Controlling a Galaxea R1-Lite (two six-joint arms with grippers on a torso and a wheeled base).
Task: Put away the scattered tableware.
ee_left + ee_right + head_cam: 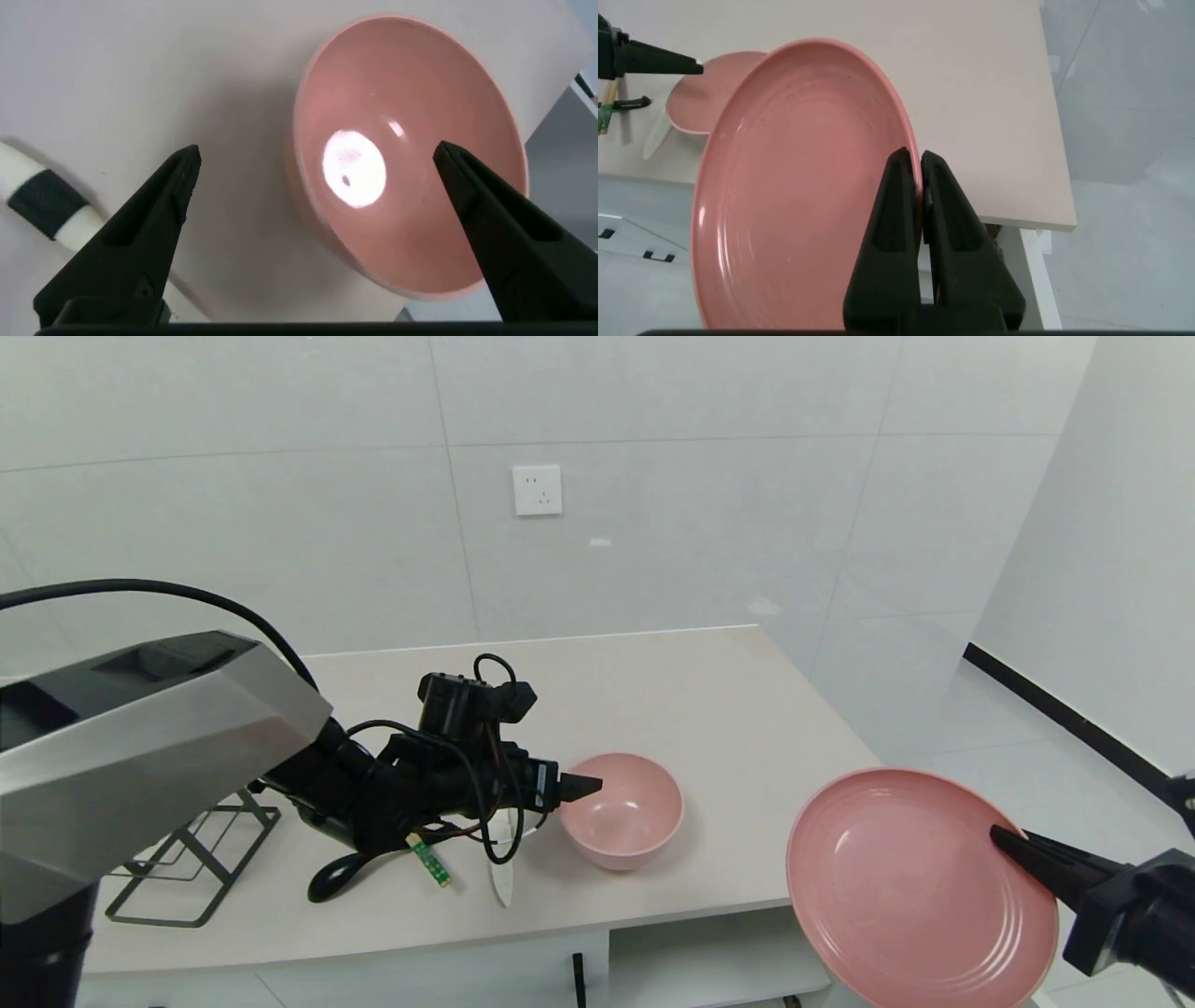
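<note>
L gripper (pixel 581 787): fingers spread wide apart. It hangs at the left rim of the pink bowl (pixel 621 807), tips pointing across it. From the wrist cam, one finger is over the bowl's hollow and the other over bare tabletop just beside the bowl. Can't tell if either tip touches the rim. The bowl stands upright on the beige table (pixel 709 691), near the front edge, w/ a bright light spot on its bottom.

R gripper (pixel 921 166): fingers pressed together on the rim of the pink plate (pixel 803 187), one finger on each face. The plate is right of the bowl & nearer the robot, about at the table's front edge. It's held up in the air and tilted, w/ the ringed top face turned up & toward the bowl side. It's well apart from the bowl.

Other bits, all placed from the bowl:
- A white utensil (pixel 502 885) lies flat on the table just left of the bowl, toward the front edge. It has a black band on its handle.
- A black spoon (pixel 331 880) lies further left, partly under the L arm.
- A black wire rack (pixel 187 863) stands far left.
- A wall socket (pixel 537 490) is behind & above the bowl, a bit left.
</note>
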